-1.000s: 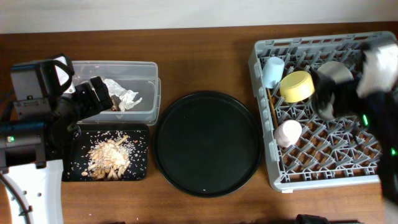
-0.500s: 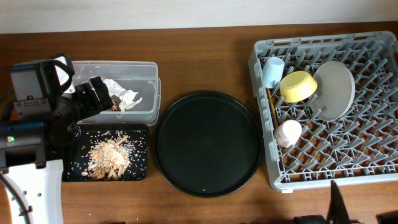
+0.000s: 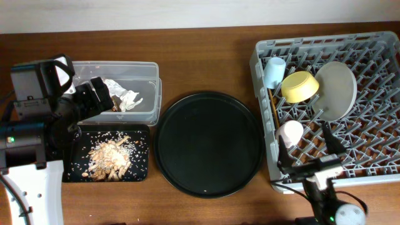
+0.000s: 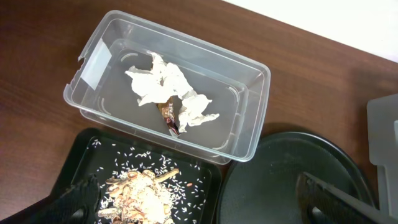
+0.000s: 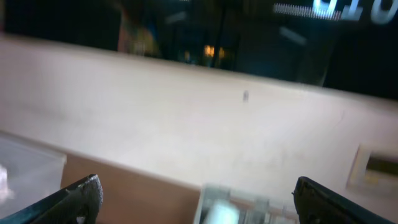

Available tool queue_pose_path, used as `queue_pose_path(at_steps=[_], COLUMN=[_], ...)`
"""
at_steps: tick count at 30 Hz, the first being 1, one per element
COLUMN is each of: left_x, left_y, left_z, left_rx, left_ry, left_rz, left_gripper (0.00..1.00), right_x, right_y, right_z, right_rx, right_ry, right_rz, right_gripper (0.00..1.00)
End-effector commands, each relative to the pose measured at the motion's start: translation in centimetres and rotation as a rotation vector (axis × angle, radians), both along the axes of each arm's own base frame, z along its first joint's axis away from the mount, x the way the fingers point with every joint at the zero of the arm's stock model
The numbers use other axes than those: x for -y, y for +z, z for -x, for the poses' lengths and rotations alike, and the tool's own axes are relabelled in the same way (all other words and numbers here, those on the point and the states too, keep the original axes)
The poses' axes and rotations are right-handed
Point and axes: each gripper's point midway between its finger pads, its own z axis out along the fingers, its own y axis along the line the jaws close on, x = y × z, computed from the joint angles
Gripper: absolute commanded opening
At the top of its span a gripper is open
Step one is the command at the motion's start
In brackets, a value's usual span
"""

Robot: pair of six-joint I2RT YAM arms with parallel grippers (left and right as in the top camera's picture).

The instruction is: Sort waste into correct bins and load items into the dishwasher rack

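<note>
Found the left tool (image 4: 199, 198) released, jaws spread wide, hanging above the clear box (image 4: 252, 93) and the shallow black tray (image 4: 78, 168) at the left end of the desk (image 3: 206, 56). Saw crumpled tissues (image 4: 171, 93) and a small brown wrapper (image 4: 169, 118) lying inside the box. Saw food scraps (image 3: 109, 157) and pale crumbs heaped in the shallow tray just beside it. Noted the round black tray (image 3: 207, 145) between the bins and the dishwasher rack (image 3: 375, 50).

Found the right tool (image 5: 198, 198) likewise released, jaws wide, at the rack's near edge, close to the pink cup (image 3: 289, 132). Counted in the rack's left part the light-blue cup (image 3: 274, 72), the yellow bowl (image 3: 299, 86) tipped on its side and the plate (image 3: 337, 90) leaning just beside it. Made out the chopsticks (image 3: 273, 109) only faintly along the left wall. Got mostly blur from the right wrist view.
</note>
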Motion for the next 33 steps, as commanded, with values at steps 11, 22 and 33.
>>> queue_pose_path(at_steps=[11,22,33], left_x=[-0.3,-0.3,-0.3], left_y=[0.5,0.5,0.5], left_z=[0.0,0.0,0.0], left_rx=[0.015,0.015,0.015], left_ry=[0.022,0.022,0.022], left_rz=[-0.001,-0.001,-0.001], left_gripper=[0.99,0.99,0.99], right_x=[0.3,0.4,0.4], right_y=[-10.9,-11.9,-11.9], right_z=[-2.1,-2.1,-2.1], right_rx=[-0.302,-0.343,-0.343], right_ry=[-0.024,-0.03,-0.029], right_rz=[-0.003,-0.001,0.0], right_gripper=[0.99,0.99,0.99])
